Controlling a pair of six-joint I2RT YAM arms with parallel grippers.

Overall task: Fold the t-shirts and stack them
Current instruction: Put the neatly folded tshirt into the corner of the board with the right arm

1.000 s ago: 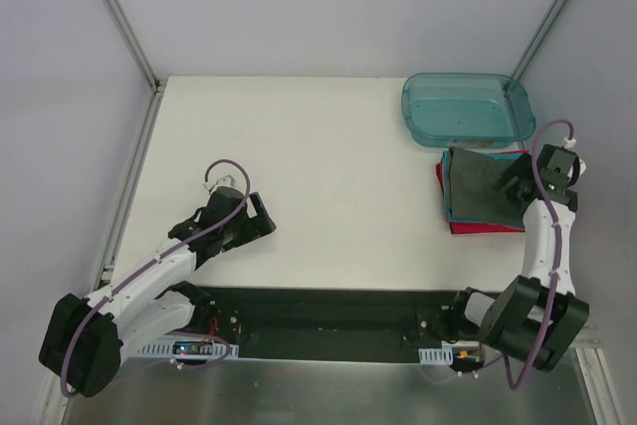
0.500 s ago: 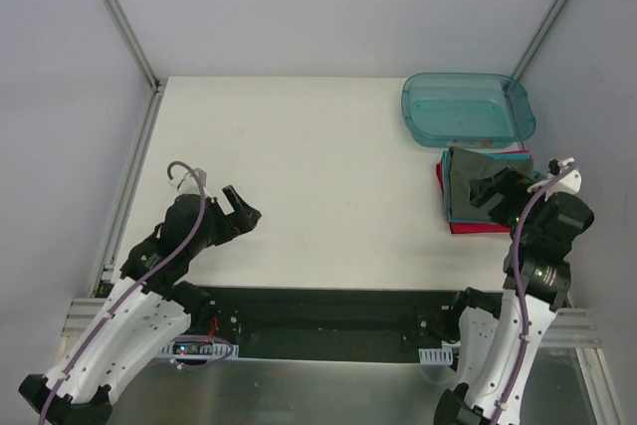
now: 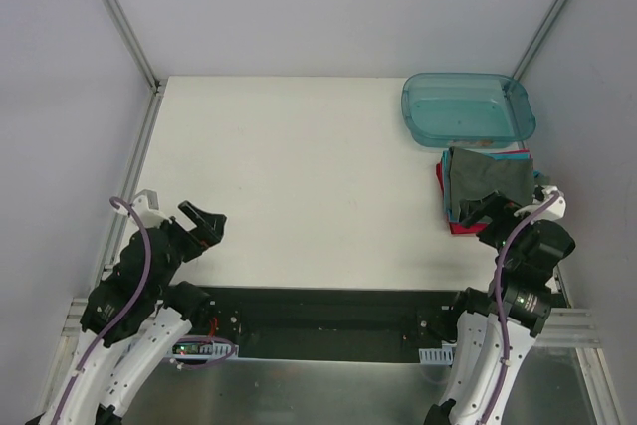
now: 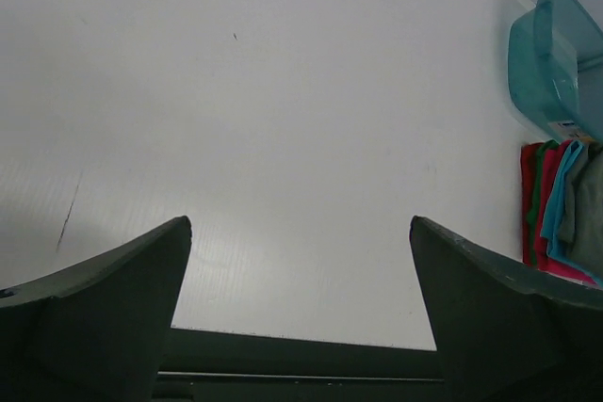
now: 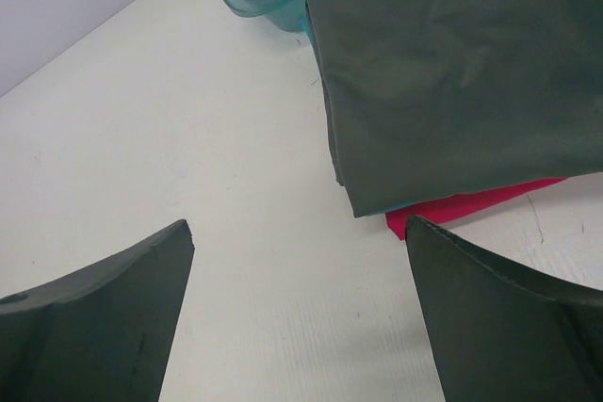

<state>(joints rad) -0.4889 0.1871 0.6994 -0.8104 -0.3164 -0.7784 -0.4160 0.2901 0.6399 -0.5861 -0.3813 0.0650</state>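
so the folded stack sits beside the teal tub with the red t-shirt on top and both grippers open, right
No, the dark grey t-shirt is on top; the red t-shirt lies under it, as the right wrist view shows. The rest holds: they sit beside the teal tub, left gripper and right gripper open.

Overhead plus wrists, t-shirts (image 3: pixel 490 178) in all

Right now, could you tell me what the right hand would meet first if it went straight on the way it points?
The right hand would likely meet the bare table first, just beside the near corner of the grey t-shirt; depth is unclear, so it could clip that corner instead.
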